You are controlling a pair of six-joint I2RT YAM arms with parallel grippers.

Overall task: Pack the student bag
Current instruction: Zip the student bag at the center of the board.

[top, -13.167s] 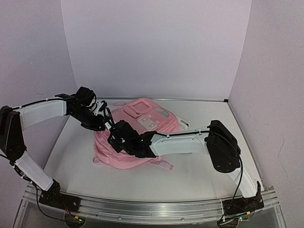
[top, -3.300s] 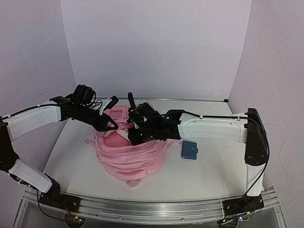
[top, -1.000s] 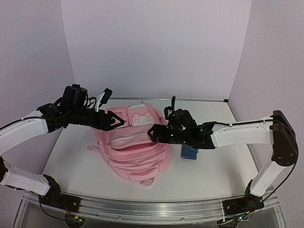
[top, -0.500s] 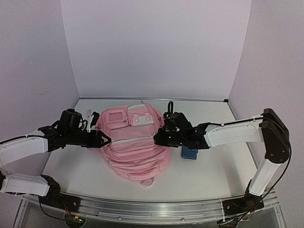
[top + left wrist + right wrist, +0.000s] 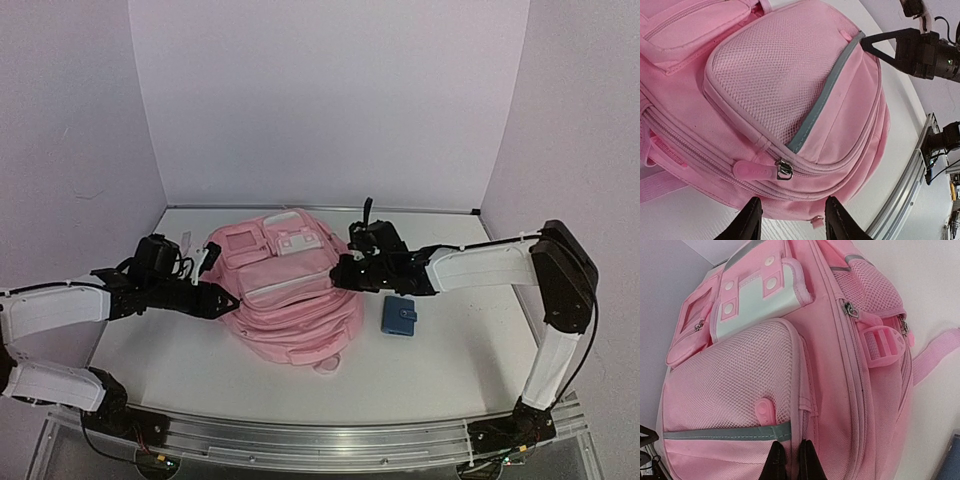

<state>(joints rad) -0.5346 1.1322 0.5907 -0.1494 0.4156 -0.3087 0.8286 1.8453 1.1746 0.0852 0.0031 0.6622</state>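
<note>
The student bag (image 5: 290, 300), soft pink with grey-green trim, lies front-up in the middle of the table. My right gripper (image 5: 338, 276) is at its right side, shut on a seam beside the mesh front pocket (image 5: 730, 375); in the right wrist view the black fingertips (image 5: 776, 460) pinch that pink edge. My left gripper (image 5: 228, 298) is low at the bag's left side. In the left wrist view its fingers (image 5: 747, 222) stand apart with the bag's rounded edge between them, just below a pink zip pull (image 5: 757, 170).
A small blue wallet (image 5: 400, 315) lies on the table right of the bag, under the right forearm. Pale walls close off the back and both sides. A metal rail (image 5: 320, 440) runs along the near edge.
The bag has turned and shifted slightly right. My right gripper has closed on the bag's seam. My left gripper has dropped to the bag's left edge and its jaws have narrowed.
</note>
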